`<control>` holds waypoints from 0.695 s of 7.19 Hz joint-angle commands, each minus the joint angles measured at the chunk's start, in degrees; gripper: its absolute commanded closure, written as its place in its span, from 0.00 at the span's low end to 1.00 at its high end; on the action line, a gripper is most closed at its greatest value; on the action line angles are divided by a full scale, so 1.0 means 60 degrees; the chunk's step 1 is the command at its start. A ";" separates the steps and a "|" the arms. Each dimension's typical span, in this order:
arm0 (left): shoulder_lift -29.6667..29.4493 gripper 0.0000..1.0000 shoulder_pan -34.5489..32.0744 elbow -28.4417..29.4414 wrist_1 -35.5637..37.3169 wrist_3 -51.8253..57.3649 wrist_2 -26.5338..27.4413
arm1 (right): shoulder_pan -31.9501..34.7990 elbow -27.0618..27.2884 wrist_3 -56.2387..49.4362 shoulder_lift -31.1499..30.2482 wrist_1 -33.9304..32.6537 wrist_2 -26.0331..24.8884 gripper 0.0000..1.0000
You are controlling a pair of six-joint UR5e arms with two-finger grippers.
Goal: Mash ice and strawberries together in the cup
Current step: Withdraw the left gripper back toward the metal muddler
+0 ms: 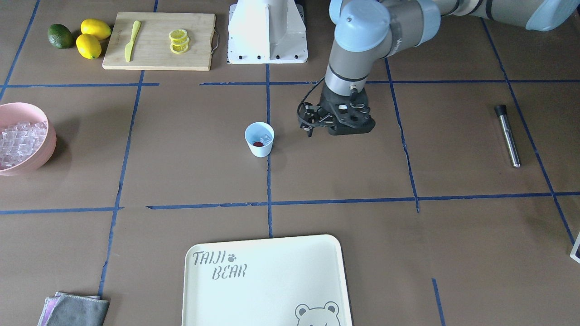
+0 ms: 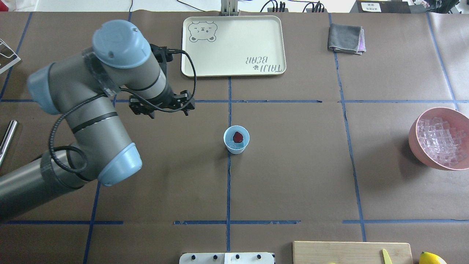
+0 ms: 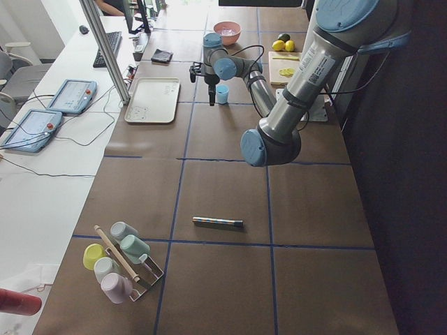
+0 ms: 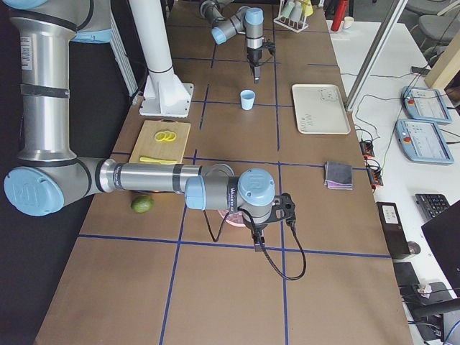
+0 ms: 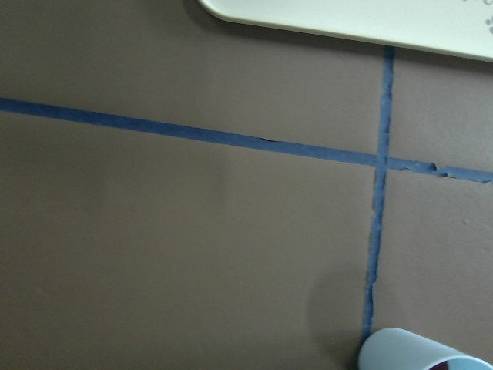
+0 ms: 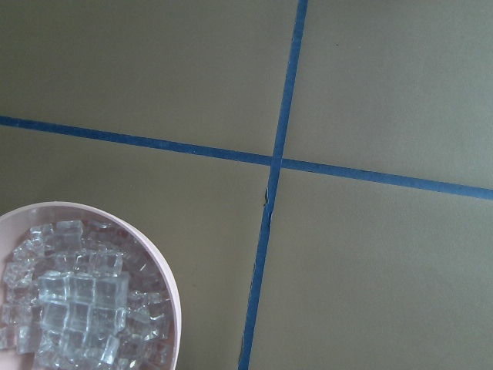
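Cup [image 1: 260, 151] sitting loaded with strawberry [image 1: 258, 144] and ice [image 1: 267, 139] for mashing — left claw [image 1: 336, 129] hanging released, empty, beside it.

Overhead from behind, front opposite, end views along table [image 3: 223, 181], wrist cameras close, exteriors share cup [image 2: 236, 148]

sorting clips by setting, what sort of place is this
Most likely a robotics lab workspace, not a kitchen. The table is covered in brown paper gridded with blue tape, a robot arm reaches over it, and teach pendants with cables lie on the white desk alongside.
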 commanded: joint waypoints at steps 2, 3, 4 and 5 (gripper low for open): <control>0.2175 0.00 -0.1644 -0.1559 0.1033 0.3206 -0.0709 | -0.0005 0.0054 0.0187 0.0027 0.0006 0.0002 0.01; 0.2923 0.00 -0.2289 -0.1822 0.0990 0.4347 -0.0989 | -0.0005 0.0054 0.0187 0.0012 0.0006 0.0003 0.01; 0.3684 0.00 -0.2788 -0.1854 0.0801 0.4938 -0.1296 | -0.0005 0.0040 0.0187 0.0012 0.0006 -0.0012 0.01; 0.4504 0.00 -0.3286 -0.1825 0.0234 0.5495 -0.1343 | 0.0009 0.0025 0.0173 0.0027 0.0006 -0.0012 0.01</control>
